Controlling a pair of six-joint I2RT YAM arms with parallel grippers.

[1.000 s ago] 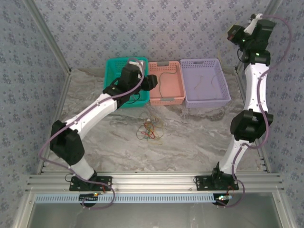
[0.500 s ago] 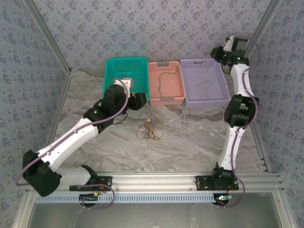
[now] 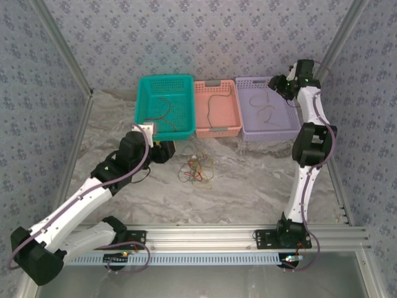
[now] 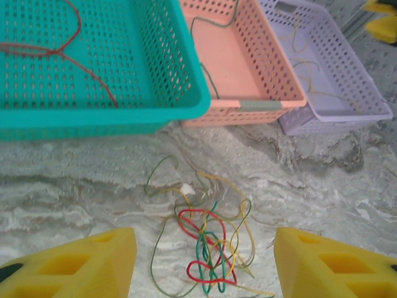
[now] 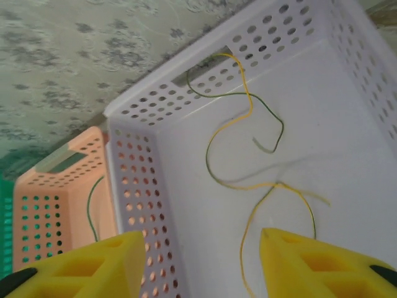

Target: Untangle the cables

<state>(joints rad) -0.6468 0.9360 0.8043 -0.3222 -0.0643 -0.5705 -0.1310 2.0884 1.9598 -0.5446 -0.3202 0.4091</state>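
A tangle of red, green and yellow cables (image 3: 196, 170) lies on the marble table in front of the baskets. In the left wrist view the tangle (image 4: 201, 211) sits between and just beyond my yellow fingertips. My left gripper (image 3: 167, 151) (image 4: 205, 251) is open, well above the table, and just left of the tangle. A reddish cable (image 4: 93, 77) lies in the teal basket (image 3: 164, 79). A green cable (image 3: 209, 108) lies in the pink basket (image 3: 215, 82). My right gripper (image 3: 280, 84) (image 5: 205, 264) hangs open above the purple basket (image 5: 133, 205), where yellow-green cables (image 5: 250, 105) lie loose.
The three baskets stand side by side at the back of the table, with patterned walls behind and to both sides. The right arm's elbow (image 3: 313, 143) stands beside the purple basket's right corner. An aluminium rail (image 3: 198, 236) runs along the near edge.
The right arm came down to the purple basket and its gripper opened; a second yellow cable now lies there. The left arm drew back from the teal basket to beside the tangle.
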